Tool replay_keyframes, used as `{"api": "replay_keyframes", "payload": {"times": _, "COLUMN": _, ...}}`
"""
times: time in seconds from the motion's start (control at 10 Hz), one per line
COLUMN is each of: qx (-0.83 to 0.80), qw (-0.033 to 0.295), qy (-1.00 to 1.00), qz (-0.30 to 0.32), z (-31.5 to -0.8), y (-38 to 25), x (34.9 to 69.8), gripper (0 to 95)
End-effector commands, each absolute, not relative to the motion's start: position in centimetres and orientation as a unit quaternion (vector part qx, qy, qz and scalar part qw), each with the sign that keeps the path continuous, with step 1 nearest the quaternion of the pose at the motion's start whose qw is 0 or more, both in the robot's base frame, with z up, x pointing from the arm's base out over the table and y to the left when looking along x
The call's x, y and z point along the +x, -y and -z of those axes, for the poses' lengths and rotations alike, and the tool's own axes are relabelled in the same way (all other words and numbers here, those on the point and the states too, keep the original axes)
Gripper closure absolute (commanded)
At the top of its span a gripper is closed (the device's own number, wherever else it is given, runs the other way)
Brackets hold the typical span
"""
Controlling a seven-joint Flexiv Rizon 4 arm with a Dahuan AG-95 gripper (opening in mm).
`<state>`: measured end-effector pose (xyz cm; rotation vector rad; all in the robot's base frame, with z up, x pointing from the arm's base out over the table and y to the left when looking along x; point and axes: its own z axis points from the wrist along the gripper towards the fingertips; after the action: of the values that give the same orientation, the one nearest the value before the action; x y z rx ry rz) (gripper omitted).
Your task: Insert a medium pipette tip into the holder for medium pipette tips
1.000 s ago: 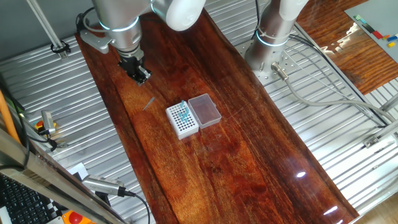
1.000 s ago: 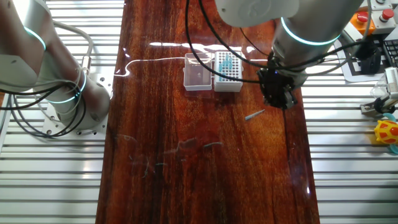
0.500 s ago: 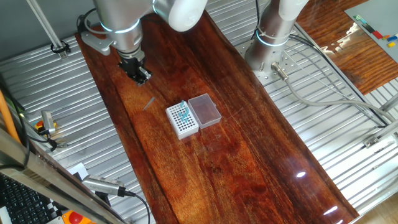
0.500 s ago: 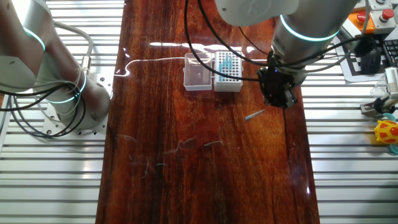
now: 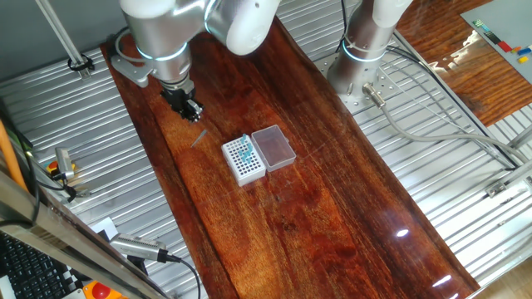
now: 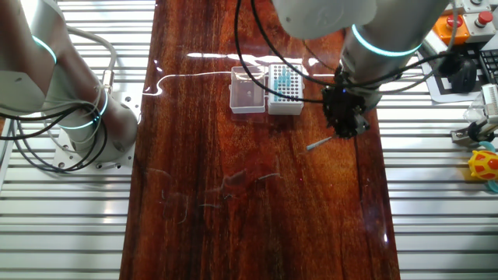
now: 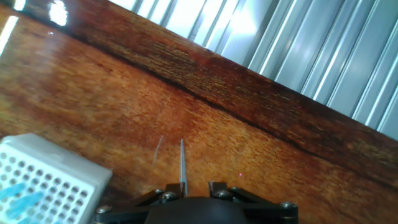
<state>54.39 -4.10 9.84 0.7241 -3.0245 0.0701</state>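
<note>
The arm's hand [image 5: 191,110] hung low over the dark wooden desk [image 5: 316,208], above one end of the medium pipette tip [image 5: 199,138], which lay flat on the wood a short way from the holder for medium pipette tips [image 5: 243,161]. From the other side of the room the hand [image 6: 346,128] looked to be some way above the desk surface, with the pale tip [image 6: 318,143] sticking out from under it toward the middle of the desk. In the hand view the thin translucent tip [image 7: 183,163] ran straight out from between the two finger bases at the bottom edge, and a corner of the white holder [image 7: 50,183] with its grid of dark holes and some teal tips showed at the lower left. The fingers were slightly spread, not pinching the tip. The holder [image 6: 285,89] stood touching a clear pinkish box [image 6: 247,91], the two side by side. A second robot arm's base [image 5: 364,58] was bolted onto the ribbed metal beside the desk.
</note>
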Motion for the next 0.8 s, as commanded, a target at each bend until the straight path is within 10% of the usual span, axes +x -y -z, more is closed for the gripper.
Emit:
{"api": "replay_keyframes", "payload": {"times": 0.1, "qx": 0.242, "qw": 0.015, "qy": 0.97, "qz": -0.017, "z": -9.0, "y": 4.23, "x": 54.25, "gripper": 76.0}}
{"api": "replay_keyframes", "payload": {"times": 0.8, "qx": 0.283, "qw": 0.016, "qy": 0.959, "qz": -0.027, "z": -9.0, "y": 4.23, "x": 54.25, "gripper": 76.0}}
